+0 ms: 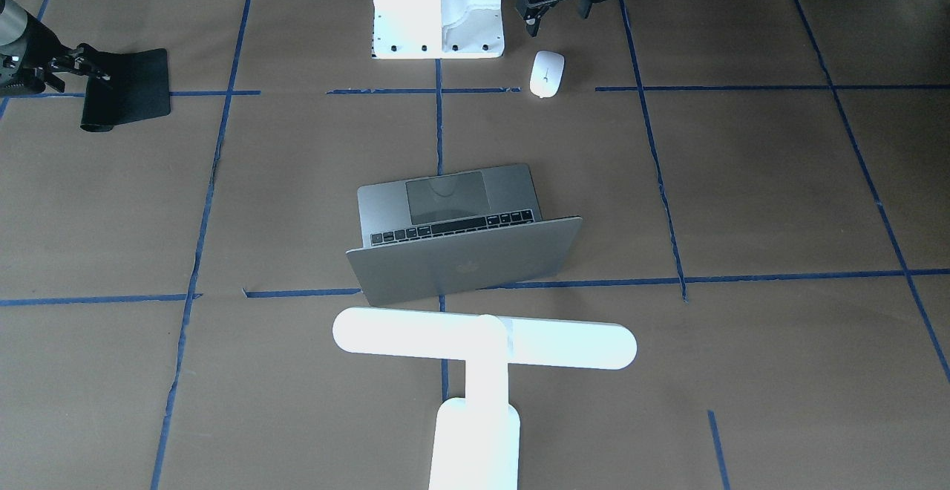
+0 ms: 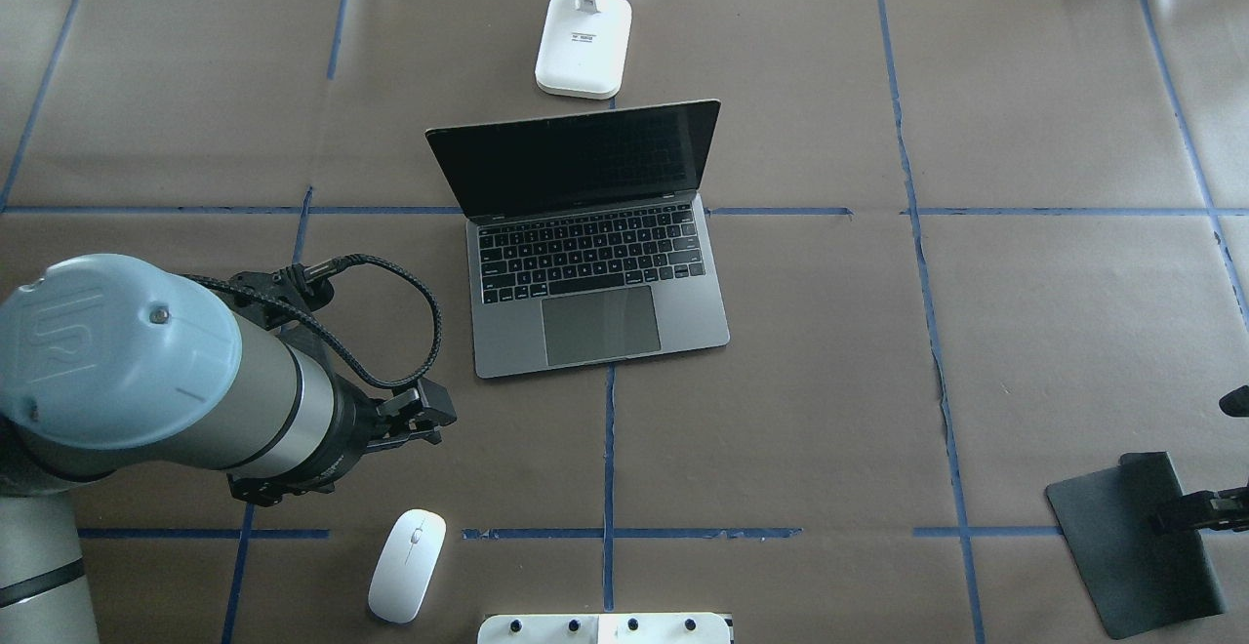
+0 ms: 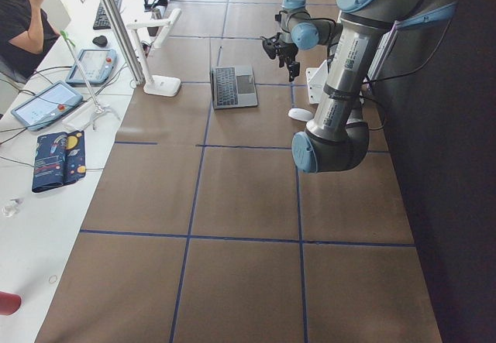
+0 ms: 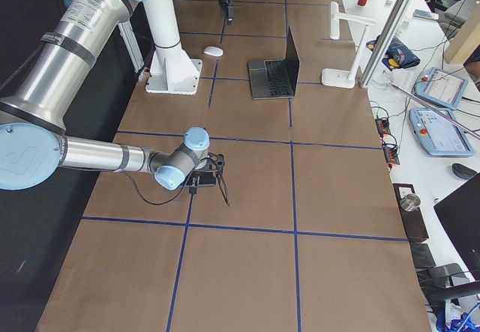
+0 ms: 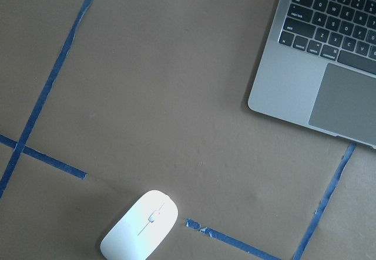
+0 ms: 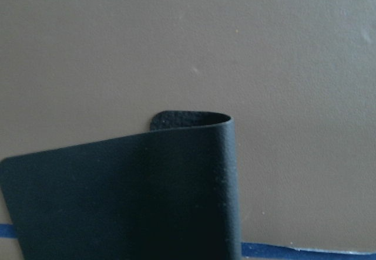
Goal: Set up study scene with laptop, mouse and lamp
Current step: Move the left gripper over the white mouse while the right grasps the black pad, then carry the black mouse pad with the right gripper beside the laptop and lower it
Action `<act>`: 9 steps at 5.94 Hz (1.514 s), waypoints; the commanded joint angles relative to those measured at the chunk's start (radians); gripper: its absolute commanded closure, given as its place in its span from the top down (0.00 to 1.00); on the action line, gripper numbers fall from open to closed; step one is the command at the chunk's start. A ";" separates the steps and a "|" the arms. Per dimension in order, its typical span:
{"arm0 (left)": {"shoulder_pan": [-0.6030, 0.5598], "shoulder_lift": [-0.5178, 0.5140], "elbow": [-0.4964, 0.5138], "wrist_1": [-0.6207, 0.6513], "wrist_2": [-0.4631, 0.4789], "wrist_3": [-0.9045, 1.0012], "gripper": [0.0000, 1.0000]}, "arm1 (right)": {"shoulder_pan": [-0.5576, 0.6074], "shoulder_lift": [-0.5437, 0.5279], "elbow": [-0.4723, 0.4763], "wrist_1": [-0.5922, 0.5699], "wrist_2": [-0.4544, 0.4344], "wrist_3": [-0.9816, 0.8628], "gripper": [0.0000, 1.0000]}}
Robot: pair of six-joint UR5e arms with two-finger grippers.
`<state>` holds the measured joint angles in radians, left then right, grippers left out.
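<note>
— Question about the left gripper [image 1: 534, 18]: are its jaws open or closed?
— They are open. It hangs above the table [image 1: 742, 178]. The front view shows it only from a slant, and its own camera shows only what lies under it.
— What is nearest to it?
— The mouse [image 1: 546, 73]. It lies flat on the brown paper, close below the gripper and not touched by it. One end of it sits in a gap of a blue tape line [image 1: 415, 91]. The white robot base [image 1: 438, 11] stands just beside the mouse.
— And farther from the gripper?
— The laptop [image 2: 595, 273], away from the robot and toward the middle of the table. It is open, the screen is dark, and the keys face the robot. In the left wrist view its near corner is at the upper right and the mouse at the lower left, so they are apart. Behind the laptop, farthest from this gripper, the lamp [image 1: 482, 341] stands upright. Its base is near the back of the screen but does not touch it.
— The right gripper [image 1: 95, 68]?
— It is at the other end of the table, well apart from all three. Its jaws are open at one edge of the black mouse pad [image 1: 137, 85]. The pad is bent, and in the right wrist view one part of it curls over.
</note>
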<state>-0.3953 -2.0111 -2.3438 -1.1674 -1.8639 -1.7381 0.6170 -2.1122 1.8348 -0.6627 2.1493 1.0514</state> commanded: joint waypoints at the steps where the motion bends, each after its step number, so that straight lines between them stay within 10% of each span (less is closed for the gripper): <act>1: 0.003 0.002 0.000 0.000 0.000 -0.001 1.00 | -0.022 0.003 -0.029 0.000 -0.003 -0.001 0.63; 3: 0.003 0.002 -0.002 0.002 0.002 0.000 1.00 | -0.036 0.009 -0.032 0.000 -0.009 -0.008 0.07; 9: 0.003 0.011 0.003 0.002 0.003 -0.001 1.00 | 0.042 0.122 0.087 0.005 -0.012 -0.002 0.00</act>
<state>-0.3927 -2.0012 -2.3418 -1.1658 -1.8611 -1.7395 0.6315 -2.0464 1.9123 -0.6581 2.1367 1.0498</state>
